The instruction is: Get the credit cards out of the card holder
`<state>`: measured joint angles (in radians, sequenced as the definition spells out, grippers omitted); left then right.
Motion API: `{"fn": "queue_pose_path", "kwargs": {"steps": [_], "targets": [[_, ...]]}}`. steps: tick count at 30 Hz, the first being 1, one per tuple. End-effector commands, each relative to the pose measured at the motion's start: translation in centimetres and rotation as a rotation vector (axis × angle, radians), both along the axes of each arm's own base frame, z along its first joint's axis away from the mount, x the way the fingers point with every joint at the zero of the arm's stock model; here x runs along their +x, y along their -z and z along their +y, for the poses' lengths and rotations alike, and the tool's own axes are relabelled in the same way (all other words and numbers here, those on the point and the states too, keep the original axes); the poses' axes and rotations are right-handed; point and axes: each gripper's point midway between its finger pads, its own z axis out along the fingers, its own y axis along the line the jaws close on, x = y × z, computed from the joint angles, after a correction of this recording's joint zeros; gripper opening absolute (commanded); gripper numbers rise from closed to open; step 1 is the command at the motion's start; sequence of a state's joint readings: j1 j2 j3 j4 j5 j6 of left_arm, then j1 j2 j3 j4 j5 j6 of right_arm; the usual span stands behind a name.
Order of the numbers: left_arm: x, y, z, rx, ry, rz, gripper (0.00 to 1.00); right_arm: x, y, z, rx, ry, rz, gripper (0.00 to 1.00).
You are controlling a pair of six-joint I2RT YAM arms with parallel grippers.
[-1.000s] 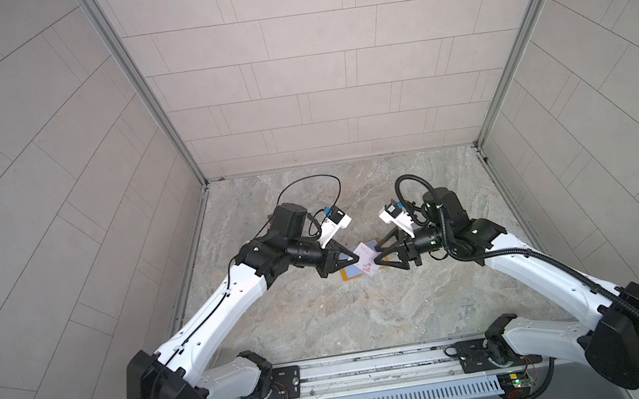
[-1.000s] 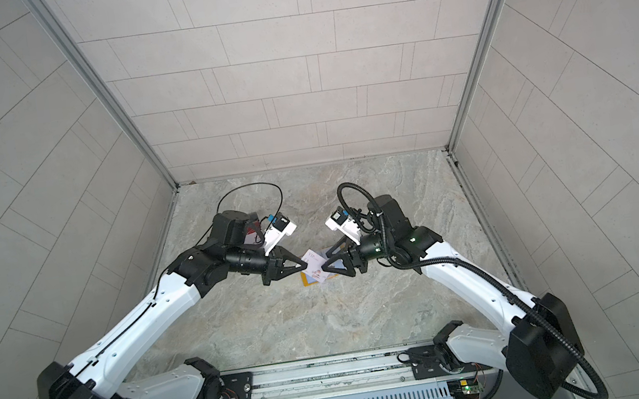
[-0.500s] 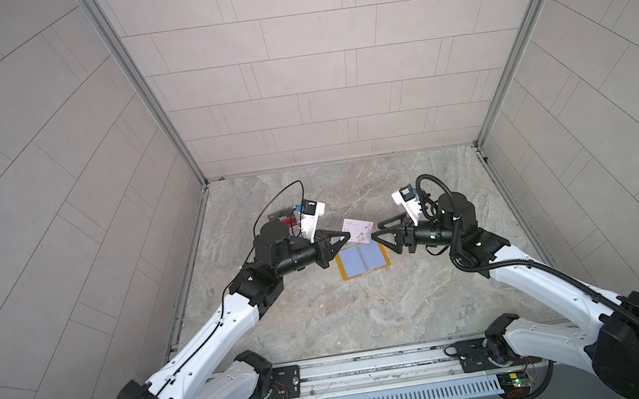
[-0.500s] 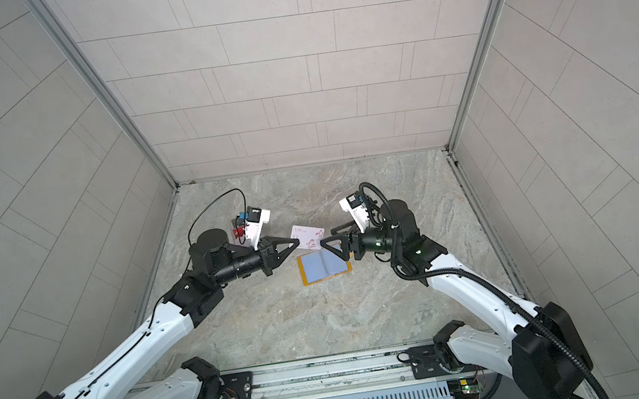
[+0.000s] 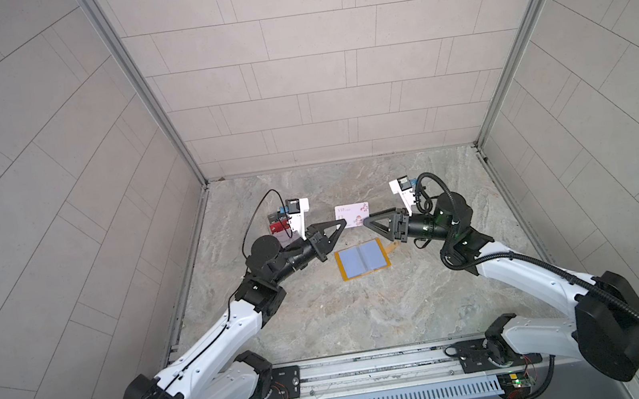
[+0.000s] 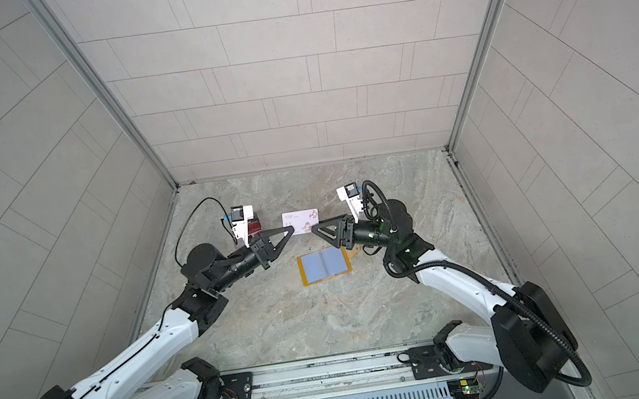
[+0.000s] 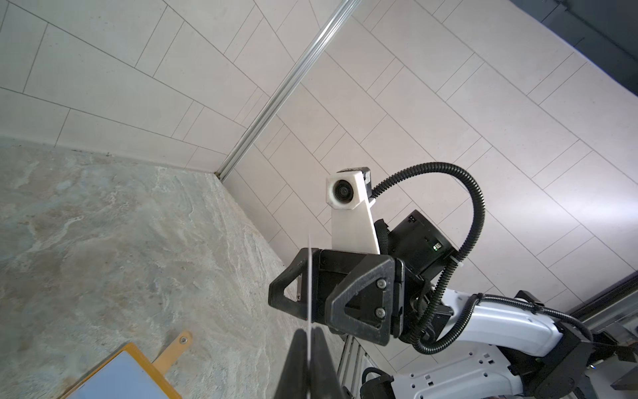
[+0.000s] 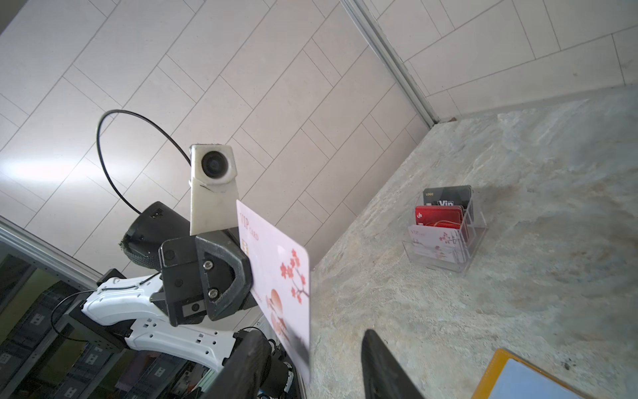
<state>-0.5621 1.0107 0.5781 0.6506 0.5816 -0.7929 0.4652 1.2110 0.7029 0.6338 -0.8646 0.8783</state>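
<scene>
Standing at the left of the marble table [image 5: 324, 313], a clear tiered stand [image 8: 445, 255] is seen with a dark grey card [image 8: 448, 197], a red card [image 8: 438, 216] and a pale one slotted in it. A white card [image 5: 352, 213] is pinched at one end, off the table, by the pressed-together jaws of the left gripper [image 5: 342, 225]. Its other end is flanked by the spread jaws of the right gripper [image 5: 366, 223], which stand clear of its faces. The card holder [image 5: 361, 260] is laid open, sleeves up, on the table just in front of both grippers.
</scene>
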Motion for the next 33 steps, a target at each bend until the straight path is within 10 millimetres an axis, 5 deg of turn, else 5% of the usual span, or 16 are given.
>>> {"fn": "queue_pose_path", "kwargs": {"steps": [1, 27, 33], "targets": [[-0.2, -1.8, 0.3, -0.081, 0.002, -0.043, 0.0, -0.3, -2.3, 0.2, 0.056, -0.016, -0.045, 0.43], [-0.2, -1.1, -0.3, -0.113, 0.051, -0.022, 0.0, -1.2, -4.4, 0.4, 0.101, -0.041, -0.084, 0.11], [-0.2, -0.4, -0.4, -0.063, 0.046, -0.018, 0.15, -1.2, -4.1, 0.3, 0.087, -0.037, -0.078, 0.02]]}}
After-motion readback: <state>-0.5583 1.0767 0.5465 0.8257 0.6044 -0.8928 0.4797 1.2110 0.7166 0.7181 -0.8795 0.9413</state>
